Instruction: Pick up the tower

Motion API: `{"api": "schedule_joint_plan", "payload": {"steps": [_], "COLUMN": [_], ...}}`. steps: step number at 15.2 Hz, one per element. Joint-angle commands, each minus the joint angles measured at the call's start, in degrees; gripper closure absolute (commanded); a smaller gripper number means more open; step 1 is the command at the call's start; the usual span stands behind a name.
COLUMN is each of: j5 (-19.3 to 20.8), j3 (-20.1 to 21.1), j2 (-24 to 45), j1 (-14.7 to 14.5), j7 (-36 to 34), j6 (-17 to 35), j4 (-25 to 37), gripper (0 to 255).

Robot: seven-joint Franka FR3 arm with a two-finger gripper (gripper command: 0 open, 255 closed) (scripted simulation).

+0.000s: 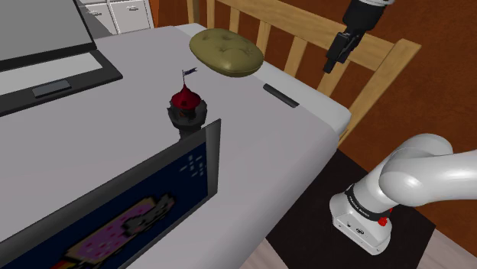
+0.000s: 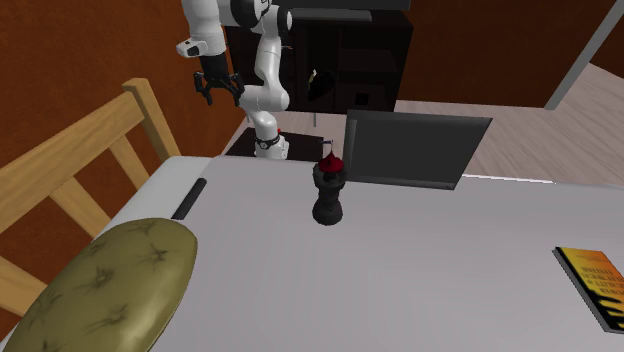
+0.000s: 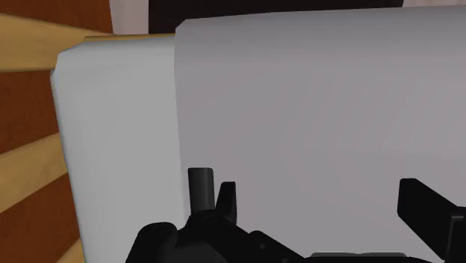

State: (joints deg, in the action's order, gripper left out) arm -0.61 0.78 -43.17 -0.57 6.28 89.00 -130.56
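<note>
Here the tower [image 1: 186, 107] stands upright on the grey worktop [image 1: 267, 153], just beside the upper corner of a dark screen [image 1: 153, 191] showing a pixel cat. It is well apart from the olive lump [image 1: 227, 52] near the wooden chair [image 1: 302, 27]. The claw [image 1: 334, 61] hangs open by the chair over the worktop's edge, holding nothing.

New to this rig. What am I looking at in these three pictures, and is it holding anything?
Simulated white robot arm with a black two-finger gripper. Shoulder view looks down from beside it; second exterior view faces it across the table; wrist view looks along the fingers. On the table: a small dark tower with a red dome, an olive lump, a laptop, an upright screen, a book. The gripper is open, holding nothing, up near the table's edge.
</note>
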Motion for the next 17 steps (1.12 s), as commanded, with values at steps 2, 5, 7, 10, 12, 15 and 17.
{"api": "schedule_joint_plan", "payload": {"steps": [2, 5, 7, 10, 12, 15, 17], "j5": [-0.12, -0.59, -1.0, -1.72, -2.22, -2.97, -3.43], "j3": [-0.1, -0.27, -0.23, 0.08, 0.45, 1.27, 1.97], "j2": [2.08, 8.15, 12.03, 17.61, 21.15, 26.21, 29.41], "j1": [-0.91, -3.62, -5.35, -7.79, -9.33, -11.48, -12.84], "j7": [1.81, 7.2, 10.76, 16.04, 19.49, 24.53, 27.79], "j6": [0.86, 2.95, 3.97, 4.97, 5.33, 5.43, 5.25], "j4": [1.31, 5.5, 8.49, 13.23, 16.51, 21.58, 25.03], "gripper": [0, 0, 0, 0, 0, 0, 0]}}
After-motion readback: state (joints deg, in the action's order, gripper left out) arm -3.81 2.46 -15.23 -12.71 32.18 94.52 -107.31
